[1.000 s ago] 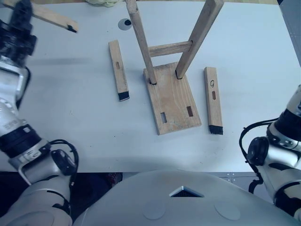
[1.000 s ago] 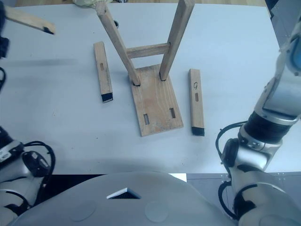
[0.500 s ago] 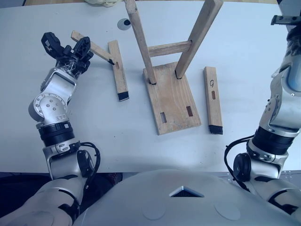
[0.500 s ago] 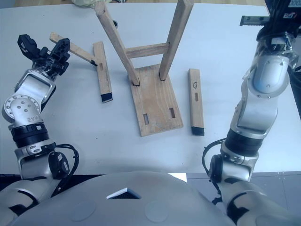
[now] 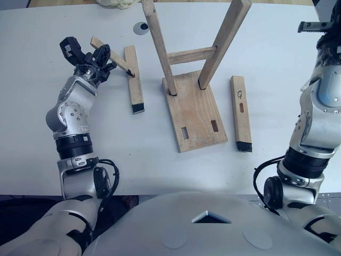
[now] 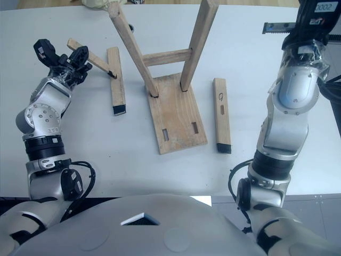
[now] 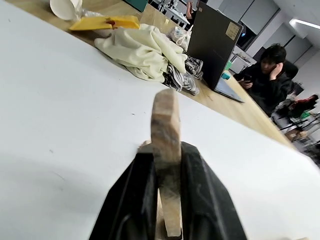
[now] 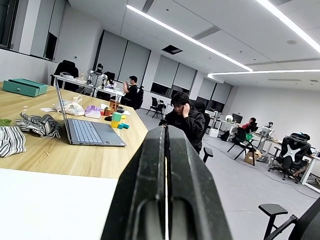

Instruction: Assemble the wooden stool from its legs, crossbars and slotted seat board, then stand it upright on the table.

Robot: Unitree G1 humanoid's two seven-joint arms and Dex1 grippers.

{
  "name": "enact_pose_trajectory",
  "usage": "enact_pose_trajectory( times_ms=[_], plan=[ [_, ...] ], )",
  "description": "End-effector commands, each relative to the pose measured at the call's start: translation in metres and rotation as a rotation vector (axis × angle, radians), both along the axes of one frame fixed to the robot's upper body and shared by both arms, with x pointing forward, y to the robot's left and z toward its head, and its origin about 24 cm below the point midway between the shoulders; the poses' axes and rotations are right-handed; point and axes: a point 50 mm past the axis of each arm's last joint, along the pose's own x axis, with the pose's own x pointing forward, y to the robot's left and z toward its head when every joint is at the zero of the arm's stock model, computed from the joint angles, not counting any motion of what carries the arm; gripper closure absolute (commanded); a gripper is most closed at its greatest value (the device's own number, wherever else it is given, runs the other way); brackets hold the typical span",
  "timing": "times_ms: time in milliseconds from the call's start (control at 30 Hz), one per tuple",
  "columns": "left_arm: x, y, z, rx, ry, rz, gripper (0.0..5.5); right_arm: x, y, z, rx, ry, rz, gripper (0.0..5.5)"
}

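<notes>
The slotted seat board (image 5: 194,109) lies flat mid-table. Two legs (image 5: 160,48) stand in its far slots, joined by a crossbar (image 5: 193,55). Its two near slots are open. One loose leg (image 5: 134,77) lies to the board's left, another (image 5: 241,112) to its right. My left gripper (image 5: 88,53) is shut on a second crossbar (image 5: 113,56), whose dark tip rests at the left loose leg. The left wrist view has that crossbar (image 7: 166,145) clamped between the black fingers (image 7: 132,200). My right gripper (image 8: 165,131) is raised high at the table's right side, shut on nothing.
A pale cloth (image 7: 145,50) and a laptop (image 7: 215,45) lie at the table's far edge. A small round dark disc (image 5: 141,26) sits on the table behind the left loose leg. The white table (image 5: 106,144) has bare room along its near side.
My left arm swung in from the far left with the crossbar, bringing its tip to the left loose leg. My right arm rose up at the right side.
</notes>
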Motion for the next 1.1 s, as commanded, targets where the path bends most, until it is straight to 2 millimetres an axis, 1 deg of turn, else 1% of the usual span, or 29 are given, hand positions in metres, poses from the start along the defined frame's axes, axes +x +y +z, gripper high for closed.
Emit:
enact_pose_trajectory(
  times_ms=[33,67,200,333,467,533,633,700,833,900,933,1000,1100],
  plan=[
    [-0.004,0.007,-0.022,0.206,0.14,0.046,5.13,-0.003,0.005,-0.002,0.003,-0.002,-0.003,5.5],
    [-0.003,0.005,-0.023,0.226,0.145,0.045,5.13,-0.002,0.007,-0.001,0.0,-0.005,-0.003,5.5],
    [-0.002,-0.004,-0.039,0.24,0.188,0.007,5.13,-0.001,0.01,-0.002,-0.002,-0.01,0.0,5.5],
    [-0.001,0.002,-0.059,0.217,0.252,0.029,5.13,-0.001,0.009,-0.003,0.012,-0.01,-0.006,5.5],
    [-0.015,0.007,-0.087,0.231,0.344,0.022,5.13,-0.001,0.008,-0.005,0.011,-0.008,-0.009,5.5],
    [-0.021,0.007,-0.098,0.261,0.376,-0.009,5.13,-0.002,0.007,-0.005,0.012,-0.007,-0.012,5.5],
    [-0.024,-0.008,-0.103,0.34,0.367,-0.117,5.13,-0.002,0.007,-0.006,0.018,-0.009,-0.019,5.5],
    [-0.026,-0.015,-0.106,0.38,0.356,-0.153,5.13,-0.002,0.007,-0.007,0.022,-0.008,-0.02,5.5],
    [-0.046,-0.016,-0.13,0.398,0.409,-0.137,5.13,0.0,0.006,-0.01,0.028,0.0,-0.014,5.5],
    [-0.053,-0.014,-0.137,0.397,0.425,-0.124,5.13,0.001,0.005,-0.011,0.029,0.004,-0.01,5.5],
    [-0.055,-0.014,-0.139,0.4,0.417,-0.119,5.13,0.002,0.004,-0.011,0.029,0.006,-0.007,5.5],
    [-0.051,-0.016,-0.134,0.41,0.369,-0.119,5.13,0.005,0.002,-0.011,0.041,0.008,-0.004,5.5],
    [-0.04,-0.027,-0.12,0.404,0.279,-0.108,5.13,0.012,-0.005,-0.005,0.049,0.003,0.014,5.5]
  ],
)
